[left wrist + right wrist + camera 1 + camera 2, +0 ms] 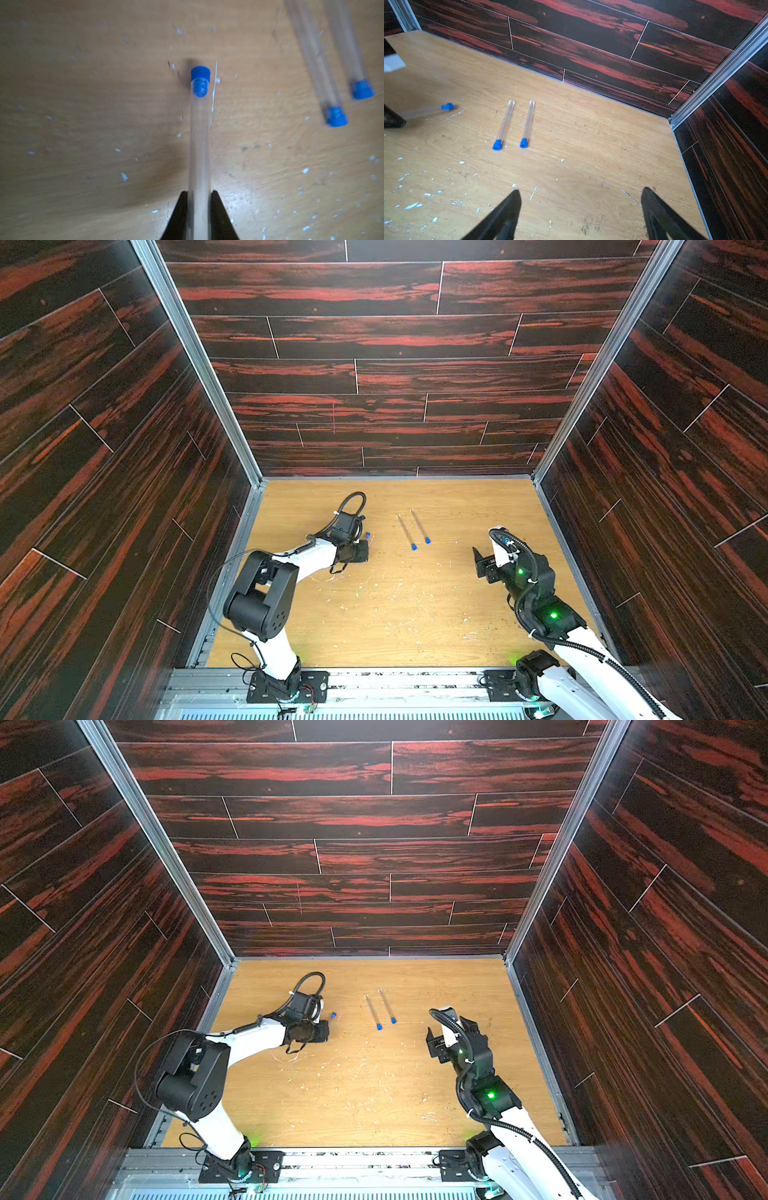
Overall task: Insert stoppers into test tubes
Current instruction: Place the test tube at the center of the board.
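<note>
The held tube [199, 145] juts from the left gripper [199, 192], whose jaws are pinched on its bare end. A stopper [200, 76] is seated in its far mouth, with part of the plug showing inside the glass. In a top view that stopper [368, 535] sits at about 1 o'clock from the left gripper [358, 552]. So the tube's long axis runs roughly 7 to 1 o'clock, plugged end away from the robot and low over the table [374, 635]. Whether the tip touches the wood I cannot tell.

From that stopper the laid tubes [406, 531] [419, 525] are at 3 o'clock, near but apart from it. They lie flat and side by side without touching, along 11 to 5 o'clock. Their stoppers [414, 546] [427, 540] are at the 5 o'clock ends, toward the robot, so they point the opposite way to the held one.

All three tubes look plugged, so what remains is probably setting the held tube down on the 9 o'clock side of the pair. The left arm is the nearer one and already has it.

The right gripper [482, 564] hangs at about 4 o'clock from the pair, well apart. Its jaws are spread wide with nothing between them, as its wrist view [581, 190] confirms.
</note>
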Robot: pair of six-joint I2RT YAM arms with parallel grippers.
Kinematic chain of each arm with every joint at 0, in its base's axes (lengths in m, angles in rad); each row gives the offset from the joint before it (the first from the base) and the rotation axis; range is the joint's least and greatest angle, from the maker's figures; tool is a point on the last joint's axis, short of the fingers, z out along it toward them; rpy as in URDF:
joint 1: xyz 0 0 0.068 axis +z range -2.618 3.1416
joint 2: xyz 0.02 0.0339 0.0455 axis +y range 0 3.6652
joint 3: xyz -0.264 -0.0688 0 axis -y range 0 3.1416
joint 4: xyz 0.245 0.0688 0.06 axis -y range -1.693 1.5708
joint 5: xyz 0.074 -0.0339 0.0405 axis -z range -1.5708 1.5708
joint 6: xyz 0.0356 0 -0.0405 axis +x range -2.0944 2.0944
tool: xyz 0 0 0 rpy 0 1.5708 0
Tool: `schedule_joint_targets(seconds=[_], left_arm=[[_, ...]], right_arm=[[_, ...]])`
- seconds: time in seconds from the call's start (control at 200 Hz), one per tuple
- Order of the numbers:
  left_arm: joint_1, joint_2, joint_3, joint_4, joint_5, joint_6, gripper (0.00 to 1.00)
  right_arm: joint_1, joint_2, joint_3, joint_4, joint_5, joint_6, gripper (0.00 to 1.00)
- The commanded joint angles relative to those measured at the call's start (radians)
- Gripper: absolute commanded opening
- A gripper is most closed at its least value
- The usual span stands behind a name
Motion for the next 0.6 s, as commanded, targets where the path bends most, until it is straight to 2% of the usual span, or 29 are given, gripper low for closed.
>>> schedule_joint_targets(seconds=[0.0, 0.165, 0.276, 0.466, 0.596], left_arm=[[-0.009, 0.022, 0.018, -0.010, -0.034, -0.009, 0.19], [-0.017, 0.034, 0.035, -0.047, -0.042, 0.011, 0.25], [-0.024, 0.032, 0.031, -0.037, -0.060, 0.011, 0.41], [-0.029, -0.001, 0.000, -0.030, -0.054, 0.023, 0.50], [-0.029, -0.087, -0.012, -0.044, -0.069, 0.056, 0.57]], right_arm=[[-0.005, -0.024, 0.003, 0.023, 0.021, 0.016, 0.91], [-0.007, -0.017, 0.005, 0.018, 0.023, 0.012, 0.91], [-0.010, -0.019, 0.005, 0.025, 0.023, 0.023, 0.91], [-0.014, -0.011, 0.009, 0.021, 0.016, 0.028, 0.91], [-0.021, -0.001, 0.005, 0.023, 0.016, 0.043, 0.91]])
